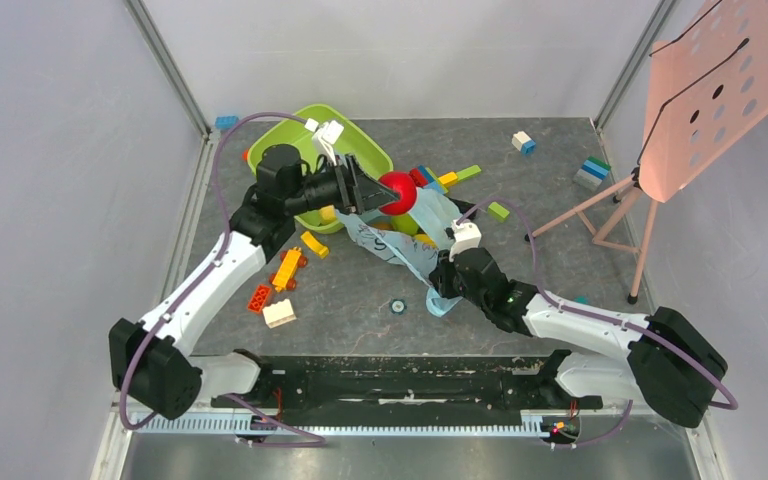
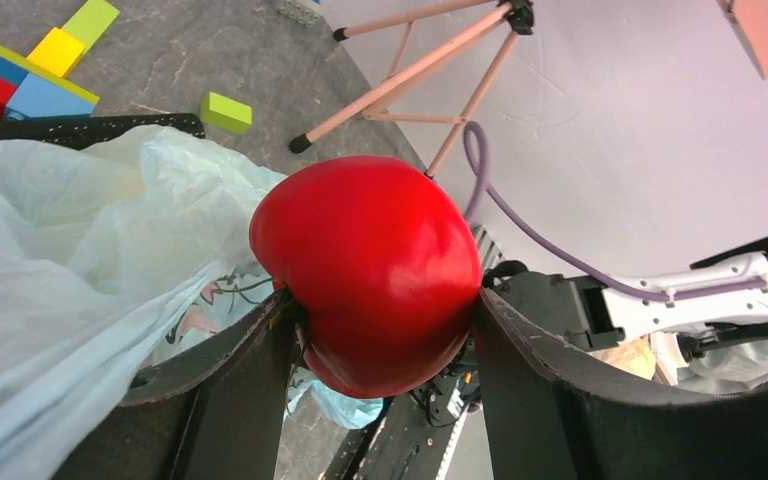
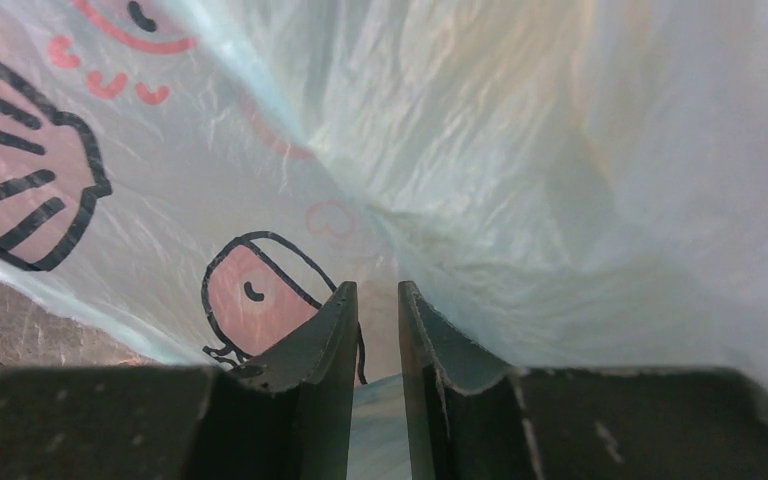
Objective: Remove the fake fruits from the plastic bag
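Left wrist: red fruit point(image 2: 365, 285) beside bag point(image 2: 80, 260) edge

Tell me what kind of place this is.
Probably a robot lab test cell: blank panel walls, two arms bolted to a rail, toy building blocks strewn on the grey table.

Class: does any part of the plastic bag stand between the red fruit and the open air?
Nothing visible does. The red fruit sits bare between the left gripper's fingers. The plastic bag lies beside and below it, pinched by the right gripper.
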### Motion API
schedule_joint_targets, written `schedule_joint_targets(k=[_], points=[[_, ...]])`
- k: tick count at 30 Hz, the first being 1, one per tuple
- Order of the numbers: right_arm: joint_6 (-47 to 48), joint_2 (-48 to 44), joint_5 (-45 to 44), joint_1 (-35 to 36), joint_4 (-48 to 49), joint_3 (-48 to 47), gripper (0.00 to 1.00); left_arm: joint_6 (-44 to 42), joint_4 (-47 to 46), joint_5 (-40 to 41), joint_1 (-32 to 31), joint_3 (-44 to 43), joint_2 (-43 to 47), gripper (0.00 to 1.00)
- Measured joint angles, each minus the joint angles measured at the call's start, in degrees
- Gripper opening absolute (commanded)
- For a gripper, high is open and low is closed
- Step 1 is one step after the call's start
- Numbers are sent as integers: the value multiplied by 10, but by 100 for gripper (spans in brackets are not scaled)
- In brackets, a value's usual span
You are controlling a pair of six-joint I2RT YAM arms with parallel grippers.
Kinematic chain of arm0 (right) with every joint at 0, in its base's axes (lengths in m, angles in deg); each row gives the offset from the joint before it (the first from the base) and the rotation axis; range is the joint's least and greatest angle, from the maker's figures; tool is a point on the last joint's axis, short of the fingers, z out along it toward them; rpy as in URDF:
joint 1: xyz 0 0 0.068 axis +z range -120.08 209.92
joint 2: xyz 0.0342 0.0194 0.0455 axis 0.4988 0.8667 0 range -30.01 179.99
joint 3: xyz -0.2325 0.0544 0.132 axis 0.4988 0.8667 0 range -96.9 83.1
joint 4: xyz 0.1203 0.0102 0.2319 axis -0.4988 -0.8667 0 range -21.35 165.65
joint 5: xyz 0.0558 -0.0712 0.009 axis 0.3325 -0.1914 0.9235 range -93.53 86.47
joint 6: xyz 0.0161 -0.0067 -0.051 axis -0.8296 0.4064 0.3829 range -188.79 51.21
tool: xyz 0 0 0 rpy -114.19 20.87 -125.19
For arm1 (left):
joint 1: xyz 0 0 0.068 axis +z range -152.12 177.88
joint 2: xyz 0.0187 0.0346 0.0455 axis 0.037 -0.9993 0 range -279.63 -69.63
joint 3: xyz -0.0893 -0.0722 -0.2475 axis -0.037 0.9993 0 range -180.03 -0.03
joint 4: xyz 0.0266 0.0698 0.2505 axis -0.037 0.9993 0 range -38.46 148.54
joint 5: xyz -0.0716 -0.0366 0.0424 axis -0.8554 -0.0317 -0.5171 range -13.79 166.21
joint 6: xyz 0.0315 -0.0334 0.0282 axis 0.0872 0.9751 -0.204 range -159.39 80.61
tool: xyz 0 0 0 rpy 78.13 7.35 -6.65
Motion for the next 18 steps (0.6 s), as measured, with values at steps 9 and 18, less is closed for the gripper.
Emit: schedule_joint_targets(k=[9, 18], points=[[-2, 0, 0, 0, -1, 0, 25, -1, -68, 23, -57, 66, 72, 65], [-10, -6, 11, 0, -4, 10, 25, 14, -244, 85, -69, 129, 4, 64]])
